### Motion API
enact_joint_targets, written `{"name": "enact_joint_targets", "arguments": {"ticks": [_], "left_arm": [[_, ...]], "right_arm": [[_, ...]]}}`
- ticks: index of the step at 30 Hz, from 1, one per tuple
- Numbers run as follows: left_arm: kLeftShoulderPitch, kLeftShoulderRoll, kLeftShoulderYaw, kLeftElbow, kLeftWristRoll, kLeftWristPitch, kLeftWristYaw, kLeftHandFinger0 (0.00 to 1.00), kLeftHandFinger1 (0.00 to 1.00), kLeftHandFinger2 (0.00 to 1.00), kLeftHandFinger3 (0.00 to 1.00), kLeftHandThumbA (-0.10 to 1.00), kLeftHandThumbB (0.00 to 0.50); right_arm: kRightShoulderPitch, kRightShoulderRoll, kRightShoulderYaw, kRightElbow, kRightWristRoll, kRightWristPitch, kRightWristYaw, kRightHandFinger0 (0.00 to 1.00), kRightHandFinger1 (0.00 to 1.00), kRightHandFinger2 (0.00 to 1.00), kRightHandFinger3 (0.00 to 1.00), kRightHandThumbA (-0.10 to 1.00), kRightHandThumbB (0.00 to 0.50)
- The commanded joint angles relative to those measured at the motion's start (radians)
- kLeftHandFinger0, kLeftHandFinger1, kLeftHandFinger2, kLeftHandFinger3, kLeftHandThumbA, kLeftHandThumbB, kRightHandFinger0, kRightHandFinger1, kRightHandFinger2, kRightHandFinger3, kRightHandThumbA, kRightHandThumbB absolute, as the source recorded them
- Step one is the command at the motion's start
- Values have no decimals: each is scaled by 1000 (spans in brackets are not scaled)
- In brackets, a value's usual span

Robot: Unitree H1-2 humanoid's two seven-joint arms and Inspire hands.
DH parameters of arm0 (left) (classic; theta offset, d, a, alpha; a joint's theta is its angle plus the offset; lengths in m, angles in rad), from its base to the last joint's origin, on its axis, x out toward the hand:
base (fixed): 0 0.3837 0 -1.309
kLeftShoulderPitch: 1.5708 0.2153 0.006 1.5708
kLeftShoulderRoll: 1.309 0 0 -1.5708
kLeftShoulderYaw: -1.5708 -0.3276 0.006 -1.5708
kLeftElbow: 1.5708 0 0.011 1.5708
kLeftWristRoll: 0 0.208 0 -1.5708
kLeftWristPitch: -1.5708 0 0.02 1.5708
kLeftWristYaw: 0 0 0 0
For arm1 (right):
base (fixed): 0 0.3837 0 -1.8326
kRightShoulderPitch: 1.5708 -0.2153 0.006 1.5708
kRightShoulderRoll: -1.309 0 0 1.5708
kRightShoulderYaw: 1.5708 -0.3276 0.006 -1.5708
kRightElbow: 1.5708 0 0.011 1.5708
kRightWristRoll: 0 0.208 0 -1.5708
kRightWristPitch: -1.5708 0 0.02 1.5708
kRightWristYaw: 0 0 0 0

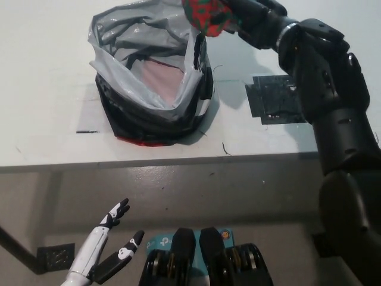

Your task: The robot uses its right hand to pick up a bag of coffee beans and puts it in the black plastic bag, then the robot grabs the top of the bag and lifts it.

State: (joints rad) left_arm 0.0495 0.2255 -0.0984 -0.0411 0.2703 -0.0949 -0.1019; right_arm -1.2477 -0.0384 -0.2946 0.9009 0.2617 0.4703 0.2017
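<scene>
The bag of coffee beans (pixel 206 16), red with green patches, hangs at the top edge of the head view, clasped in my black right hand (pixel 253 21), whose fingers are wrapped around its right side. It sits directly over the far right rim of the black plastic bag (pixel 152 77), just above the upstanding flap of that rim, not yet inside. The plastic bag stands open on the white table (pixel 47 71), its silvery lining turned outward around the mouth, its dark outer skin bunched at the base, a pinkish surface visible down inside. My right arm reaches up from the lower right across the table's near edge. Beneath the forearm, a dark square patch (pixel 277 98) lies flat on the tabletop, well to the right of the plastic bag. A thin dark mark (pixel 87 131) lies near the bag's left base. My white left hand (pixel 110 244) rests low at lower left, below the table edge, fingers spread and holding nothing.
</scene>
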Motion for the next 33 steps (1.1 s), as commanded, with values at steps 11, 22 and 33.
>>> {"name": "enact_joint_targets", "arguments": {"ticks": [11,22,33], "left_arm": [[-3,14,-1,-32,-11,11,-15,1000,1000,1000,1000,700,134],[-9,19,-9,-34,-2,21,-20,1000,1000,1000,1000,718,135],[-18,26,-18,-35,8,31,-25,1000,1000,1000,1000,760,156]], "right_arm": [[-116,34,117,9,-55,-37,-18,0,315,743,272,-100,186],[-138,59,242,70,-121,-81,-14,0,326,686,196,-100,197],[-154,58,305,64,-156,-77,3,16,444,791,185,-100,234]]}}
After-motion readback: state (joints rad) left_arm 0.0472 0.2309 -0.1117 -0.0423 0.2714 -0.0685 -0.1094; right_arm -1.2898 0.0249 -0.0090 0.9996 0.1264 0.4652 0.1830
